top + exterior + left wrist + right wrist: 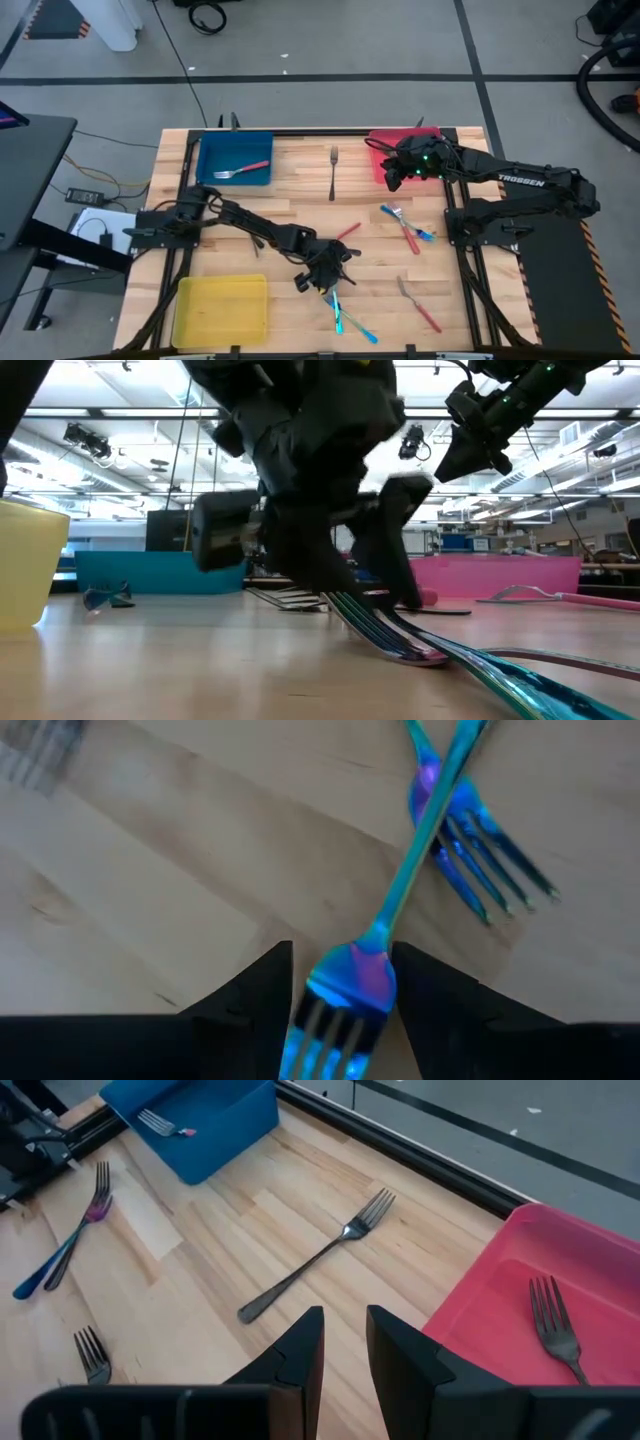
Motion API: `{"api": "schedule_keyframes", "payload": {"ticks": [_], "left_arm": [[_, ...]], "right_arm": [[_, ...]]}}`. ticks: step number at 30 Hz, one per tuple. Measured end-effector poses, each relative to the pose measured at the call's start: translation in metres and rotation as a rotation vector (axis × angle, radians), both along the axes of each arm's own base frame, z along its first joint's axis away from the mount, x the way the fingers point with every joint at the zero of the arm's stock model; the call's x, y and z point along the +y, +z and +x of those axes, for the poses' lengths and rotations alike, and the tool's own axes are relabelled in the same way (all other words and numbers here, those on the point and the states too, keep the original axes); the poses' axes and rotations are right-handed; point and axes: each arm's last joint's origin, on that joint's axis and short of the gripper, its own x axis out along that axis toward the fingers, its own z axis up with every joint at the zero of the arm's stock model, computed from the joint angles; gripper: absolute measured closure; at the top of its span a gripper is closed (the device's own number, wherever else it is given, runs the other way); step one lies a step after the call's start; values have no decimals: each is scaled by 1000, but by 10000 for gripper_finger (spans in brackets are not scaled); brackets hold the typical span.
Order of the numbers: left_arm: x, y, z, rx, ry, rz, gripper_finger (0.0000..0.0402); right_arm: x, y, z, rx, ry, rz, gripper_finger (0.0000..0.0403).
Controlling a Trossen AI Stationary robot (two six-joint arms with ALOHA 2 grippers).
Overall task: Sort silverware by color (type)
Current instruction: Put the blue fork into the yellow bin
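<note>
Two shiny blue forks (340, 312) lie crossed on the table near its front middle. My left gripper (322, 283) is low over them, pointing down at a slant and open. In the left wrist view its fingers (255, 1005) stand close on either side of one blue fork's head (345, 982), which lies flat on the wood. The second blue fork (470, 835) crosses that fork's handle. My right gripper (393, 180) hangs above the red tray (378, 150) at the far right. Its fingers are a little apart with nothing between them (345, 1350).
A grey fork (333, 172) lies at the far middle. Red-handled utensils (405, 230) (425, 315) (347, 232) lie to the right. The blue tray (210, 150) at the far left holds a pink-handled fork (242, 169). The yellow tray (220, 308) stands near left. A grey fork (553, 1325) lies in the red tray.
</note>
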Motion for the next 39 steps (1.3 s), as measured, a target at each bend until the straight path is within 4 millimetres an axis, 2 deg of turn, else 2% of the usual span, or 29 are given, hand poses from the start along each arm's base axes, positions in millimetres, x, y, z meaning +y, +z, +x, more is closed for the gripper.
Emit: {"api": "schedule_keyframes", "payload": {"ticks": [6, 17, 24, 27, 35, 39], "left_arm": [[4, -4, 2, 17, 20, -15, 232], [7, -4, -1, 54, 55, -4, 300], [7, -5, -1, 68, 77, -8, 308], [8, -2, -3, 82, 86, -6, 309], [4, 21, -14, 89, 92, 25, 312], [3, 20, -17, 112, 97, 52, 318]], "right_arm": [[0, 0, 0, 1, 2, 0, 315], [1, 0, 0, 1, 3, 1, 315], [1, 0, 0, 0, 2, 3, 315], [1, 0, 0, 0, 2, 3, 315], [2, 0, 1, 1, 11, 5, 315], [4, 0, 2, 0, 25, 5, 315]]}}
